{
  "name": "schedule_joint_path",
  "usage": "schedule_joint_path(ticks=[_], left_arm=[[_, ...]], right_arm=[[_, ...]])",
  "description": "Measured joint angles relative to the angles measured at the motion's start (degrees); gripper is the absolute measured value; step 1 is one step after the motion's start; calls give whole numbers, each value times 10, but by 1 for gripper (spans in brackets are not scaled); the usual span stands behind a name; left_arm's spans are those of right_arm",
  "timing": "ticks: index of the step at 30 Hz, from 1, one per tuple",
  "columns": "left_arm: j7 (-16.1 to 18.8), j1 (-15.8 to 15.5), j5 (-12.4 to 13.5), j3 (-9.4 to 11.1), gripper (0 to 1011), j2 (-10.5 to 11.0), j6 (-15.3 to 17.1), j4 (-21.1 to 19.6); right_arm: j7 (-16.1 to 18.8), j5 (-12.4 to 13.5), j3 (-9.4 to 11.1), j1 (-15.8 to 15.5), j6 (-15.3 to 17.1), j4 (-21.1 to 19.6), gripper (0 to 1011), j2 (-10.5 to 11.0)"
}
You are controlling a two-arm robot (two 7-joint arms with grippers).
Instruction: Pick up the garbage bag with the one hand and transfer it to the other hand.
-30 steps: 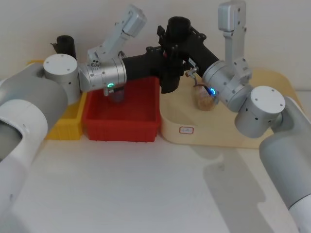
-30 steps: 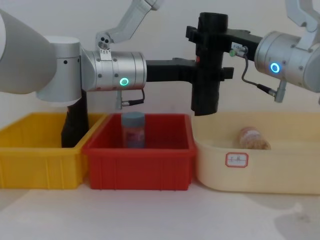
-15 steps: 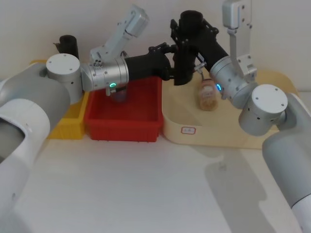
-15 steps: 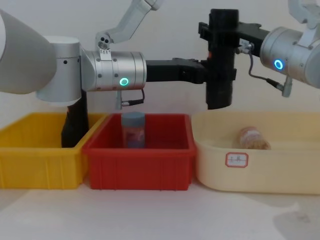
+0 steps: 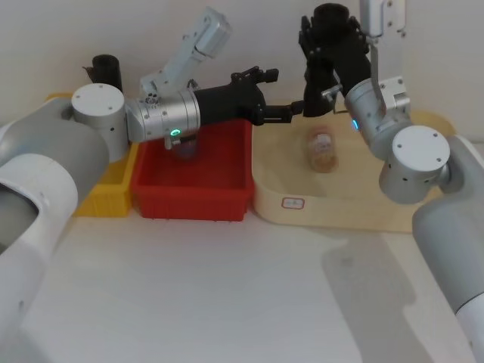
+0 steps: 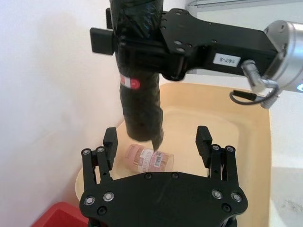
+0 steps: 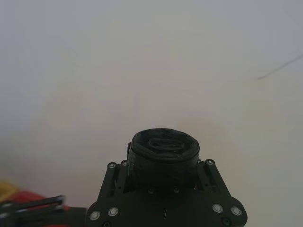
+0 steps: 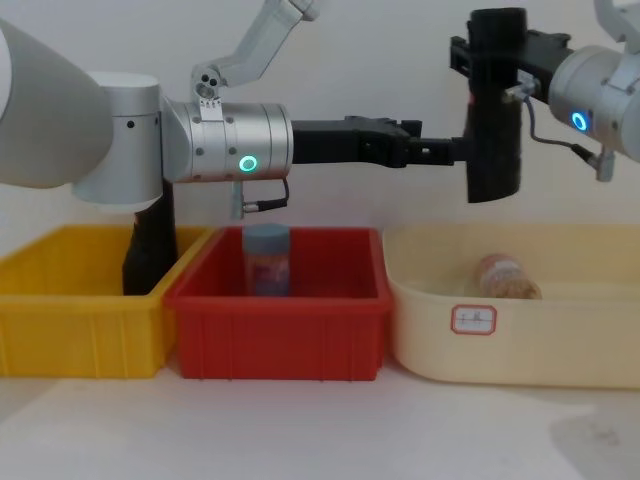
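From the head view the left claw [image 5: 291, 110] stood spread and empty just beside the garbage bag [image 5: 318, 72], while in the left wrist view the right claw [image 6: 142, 49] clamped the roll high, so its long lower end risked swinging or slipping.

Black roll [image 8: 147, 250] — mostly behind arm
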Motion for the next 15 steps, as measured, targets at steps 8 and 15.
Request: schedule_joint_path(ticks=[8,15], left_arm=[[0,0,0,0,1001,0,0,0],[0,0,0,0,1001,0,0,0]], right_arm=[[-64,-40,8,15,-6,26,719,-2],[-105,-66,13,29,-11,51,915,-2]])
